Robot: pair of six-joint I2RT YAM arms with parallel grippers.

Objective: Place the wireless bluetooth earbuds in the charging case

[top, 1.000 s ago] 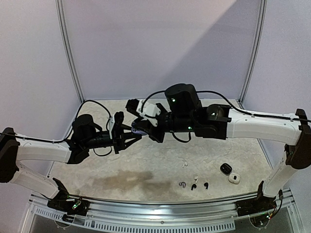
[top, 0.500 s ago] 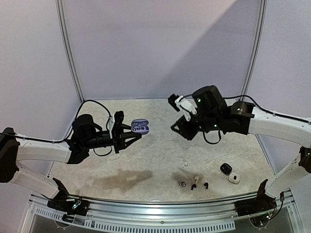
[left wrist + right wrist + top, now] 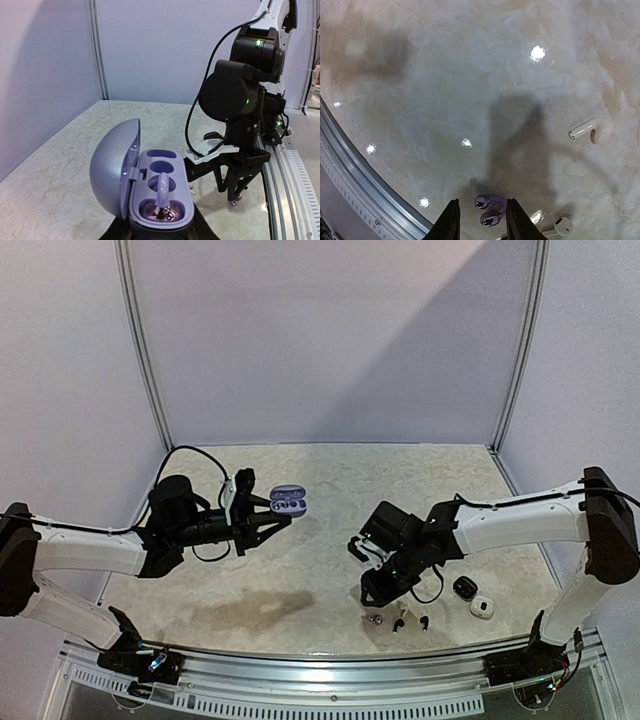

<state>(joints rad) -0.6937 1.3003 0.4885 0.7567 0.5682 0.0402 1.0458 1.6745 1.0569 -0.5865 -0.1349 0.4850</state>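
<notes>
Down has come the right arm (image 3: 510, 523). A second ago it was up high, right beside the charging case (image 3: 288, 502). Now it bends low over the near edge of the bench (image 3: 300, 570), a bit right of the middle. The left arm (image 3: 80, 552) has stayed where it was.

The left jaws are pinching the charging case by its bottom. They hold it up in the air over the left half of the bench. The case is purple and its lid stands open. Seen from the left wrist, one pale earbud (image 3: 162, 186) sits inside the case.

The right jaws point down at the bench and are spread apart. A small purple earbud (image 3: 487, 210) lies on the bench between their tips. It is very close to one jaw, but I cannot tell if they touch.

More earbuds lie along the near edge. A white earbud (image 3: 590, 131) lies a little way off from the jaws. Another white earbud (image 3: 563, 226) lies just beside one jaw. From above, a black earbud (image 3: 398, 625) and a second black earbud (image 3: 424, 621) lie near each other by the arm.

Toward the near right corner sit a small black case (image 3: 464, 587) and a small white case (image 3: 482, 607), just beside each other.
</notes>
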